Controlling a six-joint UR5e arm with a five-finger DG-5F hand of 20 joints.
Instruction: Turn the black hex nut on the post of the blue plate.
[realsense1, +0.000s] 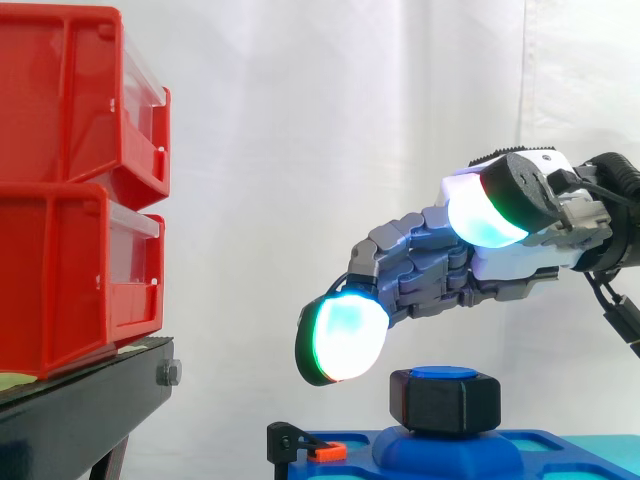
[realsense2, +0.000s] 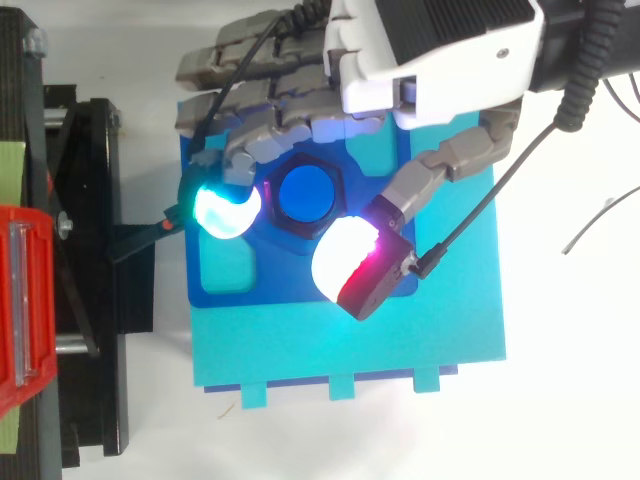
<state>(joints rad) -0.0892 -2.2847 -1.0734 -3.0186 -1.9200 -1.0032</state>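
Note:
The black hex nut (realsense1: 445, 402) sits on the blue post (realsense2: 305, 193) that rises from the blue plate (realsense2: 280, 275). My hand (realsense1: 500, 262) comes in from the right and hovers just above the nut, with its fingers loosely spread and holding nothing. One glowing fingertip (realsense1: 343, 340) hangs close by the nut's upper left edge, and I cannot tell whether it touches. The thumb pad (realsense1: 485, 215) stays well above the nut. In the top view the hand (realsense2: 430, 60) straddles the nut (realsense2: 300, 233), with a fingertip (realsense2: 225, 210) on its left and the thumb pad (realsense2: 345, 260) at its lower right.
The blue plate lies on a teal base (realsense2: 350, 340). A black clamp with an orange tab (realsense1: 305, 447) grips the plate's left edge. Two stacked red bins (realsense1: 75, 190) stand on a black stand (realsense1: 90, 405) to the left.

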